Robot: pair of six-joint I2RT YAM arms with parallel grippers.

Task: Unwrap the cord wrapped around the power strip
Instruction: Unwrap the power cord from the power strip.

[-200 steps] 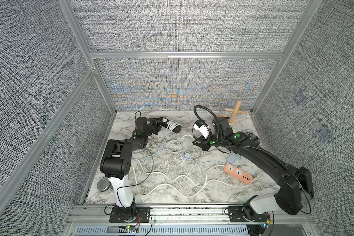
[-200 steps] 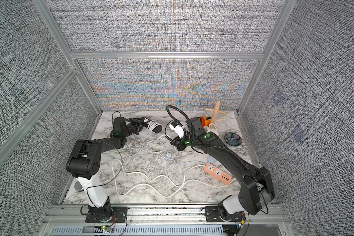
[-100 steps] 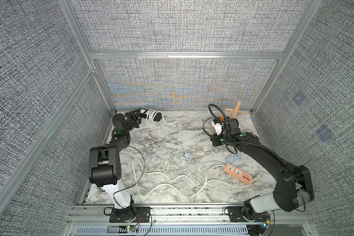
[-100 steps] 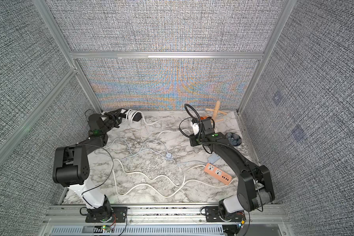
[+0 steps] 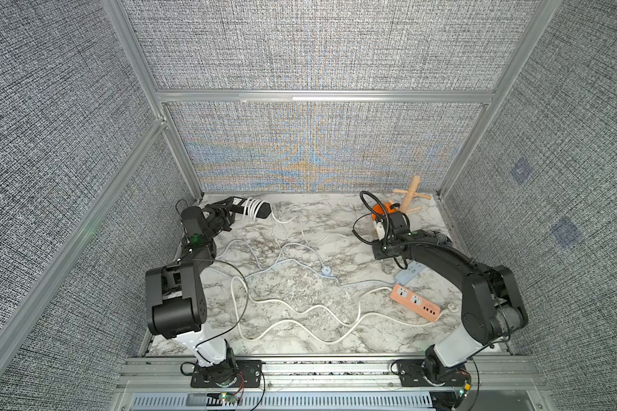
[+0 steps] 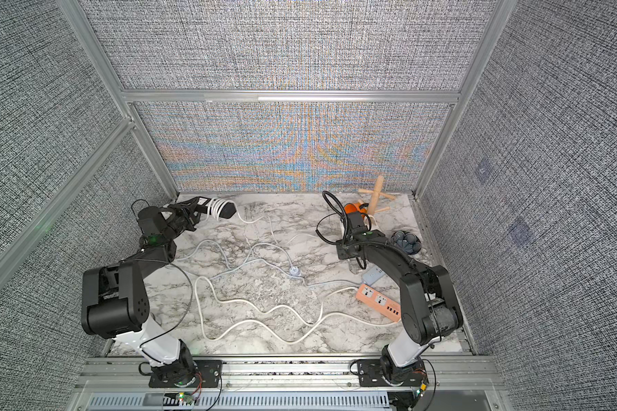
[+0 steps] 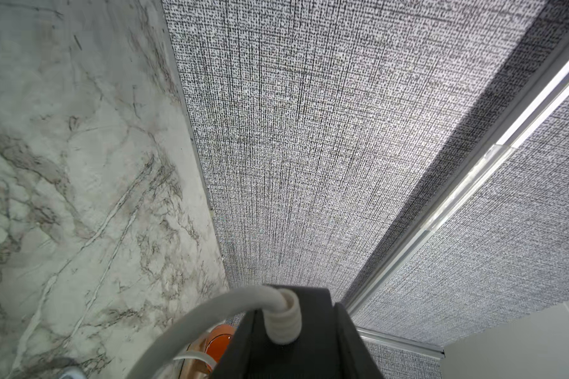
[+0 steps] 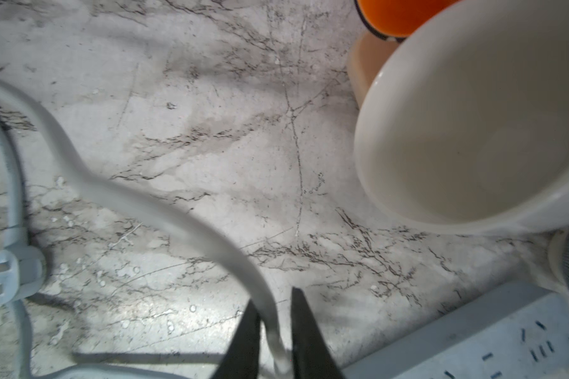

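Now right gripper [image 8: 274, 297] parts its jaws slightly, loosing the white cord [image 8: 165, 210]; left gripper [image 5: 234, 206] clamps the still-coiled black plastic power strip [image 5: 264, 212]

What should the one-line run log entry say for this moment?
left gripper: holding power strip | cord: several coils on strip | right gripper: open, cord between jaws

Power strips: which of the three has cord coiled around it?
The black power strip in the left claw, wrapped in white cord; the orange strip and pale-blue strip lie bare.
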